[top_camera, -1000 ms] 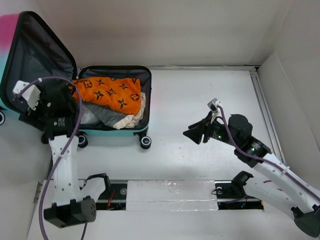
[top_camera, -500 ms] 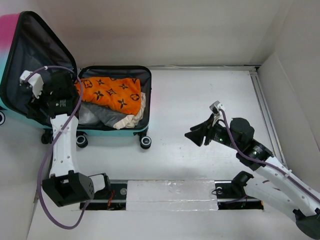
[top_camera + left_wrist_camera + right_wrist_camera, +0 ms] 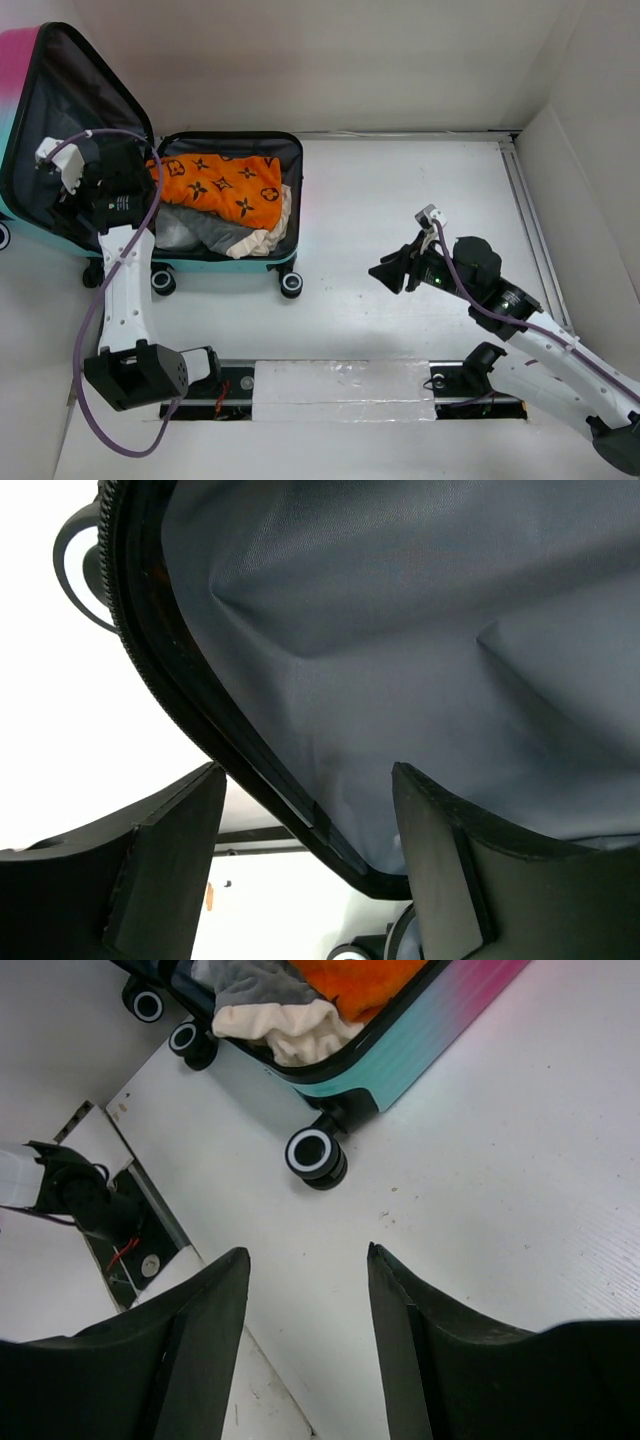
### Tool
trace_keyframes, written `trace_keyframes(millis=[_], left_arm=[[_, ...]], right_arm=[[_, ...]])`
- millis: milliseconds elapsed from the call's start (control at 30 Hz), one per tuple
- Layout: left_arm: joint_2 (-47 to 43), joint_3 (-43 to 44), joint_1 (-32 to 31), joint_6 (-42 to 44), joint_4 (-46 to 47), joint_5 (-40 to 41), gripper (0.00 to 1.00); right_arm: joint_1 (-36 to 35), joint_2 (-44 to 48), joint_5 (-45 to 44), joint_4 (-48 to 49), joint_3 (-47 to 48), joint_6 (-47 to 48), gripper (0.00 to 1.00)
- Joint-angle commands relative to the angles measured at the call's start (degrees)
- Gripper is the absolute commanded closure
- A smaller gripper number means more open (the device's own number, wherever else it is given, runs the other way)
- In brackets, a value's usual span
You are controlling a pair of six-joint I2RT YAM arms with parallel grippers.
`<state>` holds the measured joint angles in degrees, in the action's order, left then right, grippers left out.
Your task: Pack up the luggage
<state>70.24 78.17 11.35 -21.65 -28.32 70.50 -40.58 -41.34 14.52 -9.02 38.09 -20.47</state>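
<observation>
Top external: left arm (image 3: 125,290) stretched to luggage (image 3: 80,95) lid, left jaws apart astride rim; right jaws apart.

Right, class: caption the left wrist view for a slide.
Open left gripper frames the suitcase lid's black rim and grey lining.

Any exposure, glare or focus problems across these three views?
Top external: sharp, even light; white table nearly washed out, faint shadow under the luggage. Left wrist: background blown out white, lining close and slightly soft. Right wrist: wheel crisp; right gripper dark, near-silhouette.
</observation>
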Motion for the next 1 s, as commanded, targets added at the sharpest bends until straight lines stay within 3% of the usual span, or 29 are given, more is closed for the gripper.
trace_keyframes(millis=[0, 133, 333, 500, 667, 733, 800, 833, 933, 967], left_arm=[[-1.3, 2.7, 0.3, -3.6, -1.8, 0.9, 0.37], [-1.9, 2.2, 0.3, -1.1, 0.0, 0.9, 0.34], [-2.8, 4.5, 0.3, -7.0, -3.5, -4.8, 0.34], [-13.3, 0.2, 0.3, -9.6, -1.5, -12.7, 0.34], [-9.3, -5.0, 0.3, -4.3, -2.1, -0.5, 0.28], [-8.8, -3.8, 0.3, -5.1, -1.2, -1.3, 0.28], [-6.7, 0.0, 0.3, -7.4, -6.0, -1.9, 0.28], [-5.8, 2.7, 0.3, -7.4, -7.1, 1.0, 0.28], [-3.4, 3.9, 0.3, -0.4, -2.7, 5.1, 0.28], [-1.7, 4.5, 0.3, 2.2, -0.7, 5.2, 0.34]], right_arm=[[-0.6, 0.4, -1.2, 0.8, 0.0, 0.8, 0.43], [-0.6, 0.4, -1.2, 0.8, 0.0, 0.8, 0.43], [-0.6, -0.2, -1.2, 0.8, 0.0, 0.8, 0.43], [-0.6, -1.4, 0.9, 1.3, 0.5, 0.8, 0.43], [-0.6, -0.7, 2.3, 1.3, 0.5, 0.8, 0.43], [-0.6, 0.1, 2.3, 1.9, -0.2, 0.8, 0.43], [-0.6, 0.1, 2.8, 1.9, -0.2, 0.3, 0.43], [-0.6, 0.1, 3.4, 1.9, -0.2, 0.3, 0.43], [-0.6, 0.1, 3.9, 1.9, -0.2, 0.3, 0.43], [-1.1, 0.7, 3.2, 1.3, -0.2, 0.3, 0.43]])
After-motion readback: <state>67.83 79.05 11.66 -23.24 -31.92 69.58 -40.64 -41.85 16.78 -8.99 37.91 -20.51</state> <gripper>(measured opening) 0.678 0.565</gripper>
